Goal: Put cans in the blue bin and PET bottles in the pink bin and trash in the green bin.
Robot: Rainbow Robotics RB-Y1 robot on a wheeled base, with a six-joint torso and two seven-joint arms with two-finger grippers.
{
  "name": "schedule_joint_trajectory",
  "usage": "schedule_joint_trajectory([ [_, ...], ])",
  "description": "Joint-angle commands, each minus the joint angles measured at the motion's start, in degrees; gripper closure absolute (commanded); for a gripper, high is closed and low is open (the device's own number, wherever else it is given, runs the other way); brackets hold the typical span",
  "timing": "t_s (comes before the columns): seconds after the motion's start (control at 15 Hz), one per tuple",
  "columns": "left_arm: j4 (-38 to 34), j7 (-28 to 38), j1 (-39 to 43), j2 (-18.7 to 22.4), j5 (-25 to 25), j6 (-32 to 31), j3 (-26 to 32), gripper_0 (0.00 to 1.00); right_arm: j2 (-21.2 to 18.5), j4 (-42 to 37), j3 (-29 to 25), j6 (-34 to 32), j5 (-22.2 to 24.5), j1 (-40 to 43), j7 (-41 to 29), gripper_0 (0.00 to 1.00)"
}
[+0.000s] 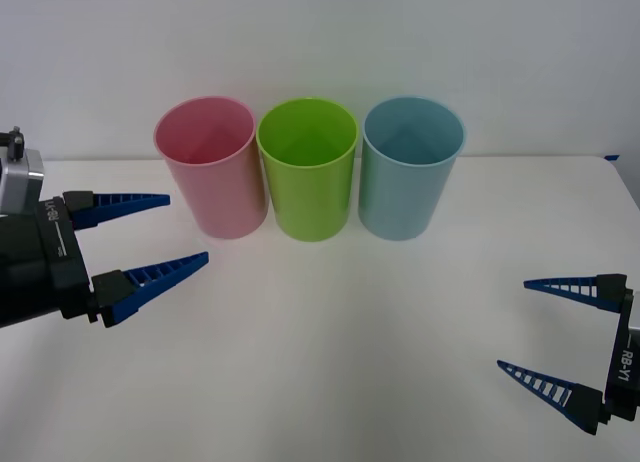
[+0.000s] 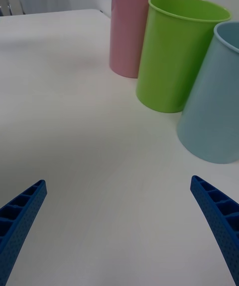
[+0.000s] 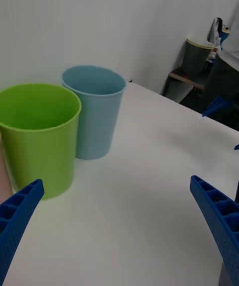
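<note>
Three tall, tapered plastic bins stand in a row at the far side of the white surface (image 1: 330,332): the pale-pink bin (image 1: 210,167) at left, the lime-green bin (image 1: 308,170) in the middle, the light-blue bin (image 1: 410,167) at right, each touching or just beside its neighbour. The left gripper (image 1: 140,237) hovers near the pink bin, fingers apart and empty. The right gripper (image 1: 555,332) waits near right, likewise spread. Sorting looks finished or not begun; any next move calls for an item to appear.

Plain white wall (image 1: 320,42) behind a white table (image 1: 330,342).
</note>
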Motion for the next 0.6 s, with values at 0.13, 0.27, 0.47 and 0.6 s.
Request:
schedule_joint_trajectory([
  [0.13,-3.67,5.82,2.86,-13.31,-13.32,-11.12,3.51,0.0,0.0,0.0,0.0,0.0,0.0,0.0,0.0,0.0],
  [0.27,-5.78,6.97,5.58,-17.88,-19.03,-12.7,3.33,0.0,0.0,0.0,0.0,0.0,0.0,0.0,0.0,0.0],
  [0.47,-6.92,7.06,8.83,-22.63,-24.92,-14.81,2.98,0.0,0.0,0.0,0.0,0.0,0.0,0.0,0.0,0.0],
  [0.6,-7.1,6.88,10.41,-24.21,-27.64,-14.81,1.84,0.0,0.0,0.0,0.0,0.0,0.0,0.0,0.0,0.0],
])
